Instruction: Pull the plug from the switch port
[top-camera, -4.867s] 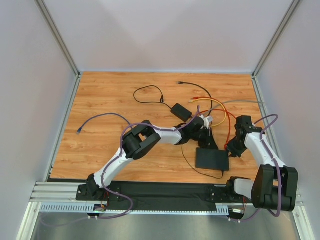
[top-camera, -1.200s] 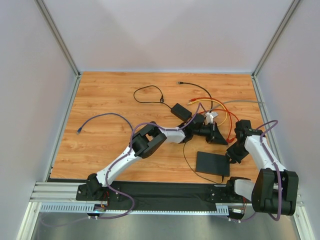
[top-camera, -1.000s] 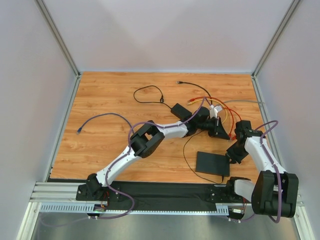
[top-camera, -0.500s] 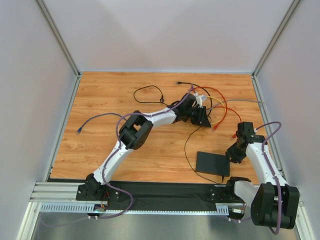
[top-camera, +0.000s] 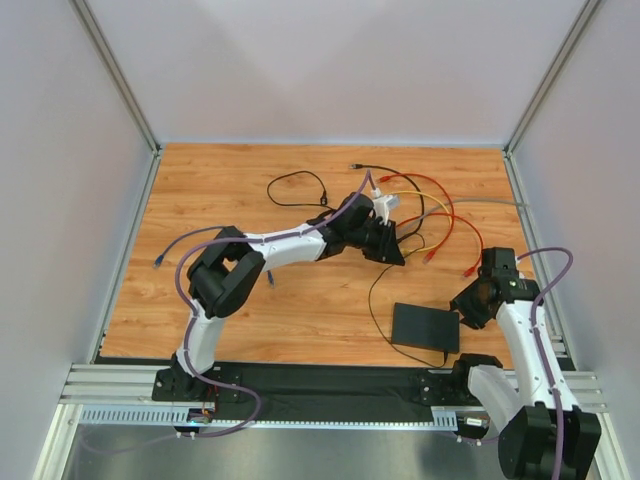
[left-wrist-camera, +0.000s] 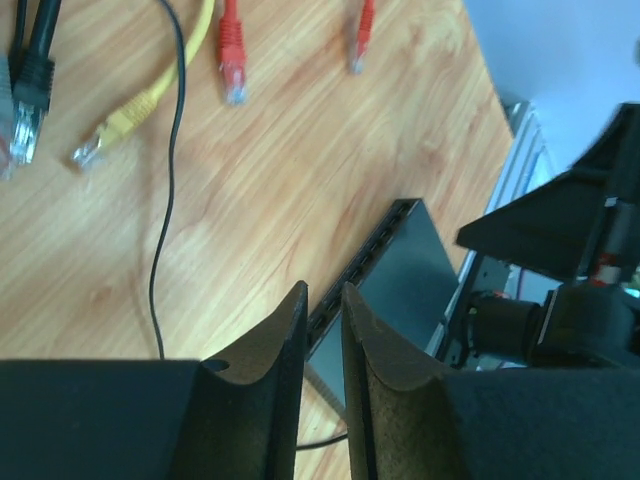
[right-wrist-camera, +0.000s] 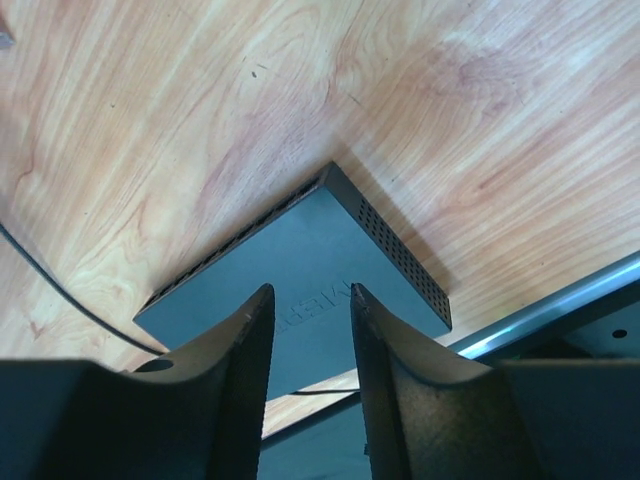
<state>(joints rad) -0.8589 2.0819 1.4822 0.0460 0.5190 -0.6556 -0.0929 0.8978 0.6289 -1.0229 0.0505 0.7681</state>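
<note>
Two tools: left tool (left-wrist-camera: 324, 293) barely parted, empty; right tool (right-wrist-camera: 310, 296) parted wider, hovering over switch (right-wrist-camera: 322, 235).

The switch (right-wrist-camera: 300, 240) had a matt black casing, smooth on top, perforated along one side wall. Under it the table (top-camera: 220, 200) was smooth wood-grain board with a faint sheen. Beyond the switch, the red cable (left-wrist-camera: 230, 40) and yellow cable (left-wrist-camera: 150, 100) had glossy plastic jackets and clear plastic plugs. Over the switch, the right gripper (right-wrist-camera: 310, 290) had matt black plastic fingers (right-wrist-camera: 240, 345).
</note>
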